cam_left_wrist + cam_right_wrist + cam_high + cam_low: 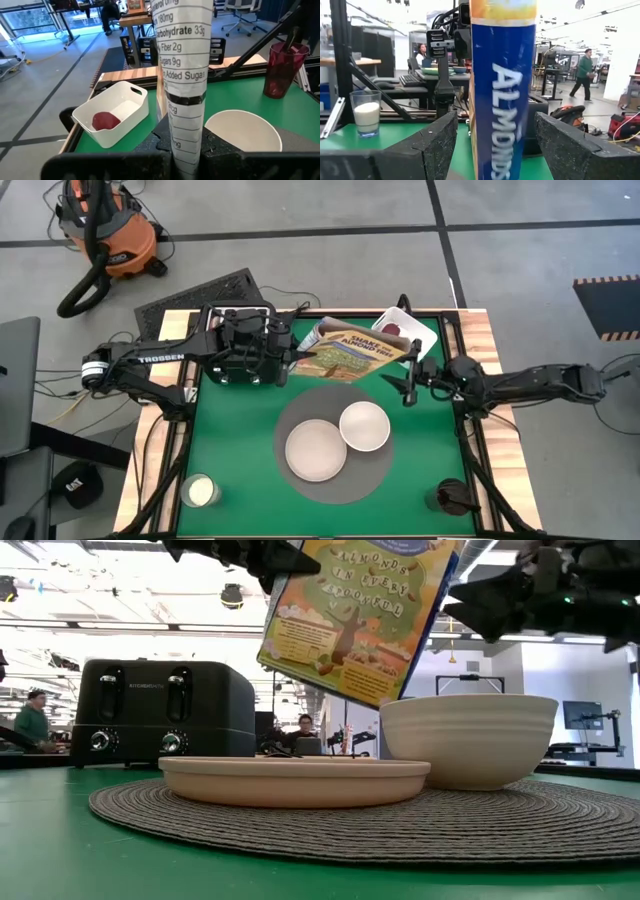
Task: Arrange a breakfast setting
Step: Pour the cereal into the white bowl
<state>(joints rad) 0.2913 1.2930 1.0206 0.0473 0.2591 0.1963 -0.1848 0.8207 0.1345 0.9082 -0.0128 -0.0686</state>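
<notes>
We see our left gripper (292,360) squeezed shut on one end of a cereal box (350,350), so the box hangs in the air, tipped, above the green table (240,440). We think we hold it up high like this so the cereal can be poured down into the white bowl (364,426). The bowl sits below and in front of the box.

Our right gripper (409,380) is at the other end of the box. Its two fingers (427,145) stand wide open, one on each side of the box's narrow edge, and they do not touch it. We guess they wait there to take hold of the box or help open it.

The bowl rests on a round woven mat (372,480), touching the pale plate (316,451) beside it. Both look empty, so breakfast is only partly set.

The dark-red fruit (106,120) lies in a white tub (131,107), off to one side of our left fingers. A glass of milk (200,491) and a dark-red cup (452,499) stand near the table's front corners. The black toaster (165,712) sits under our left arm
</notes>
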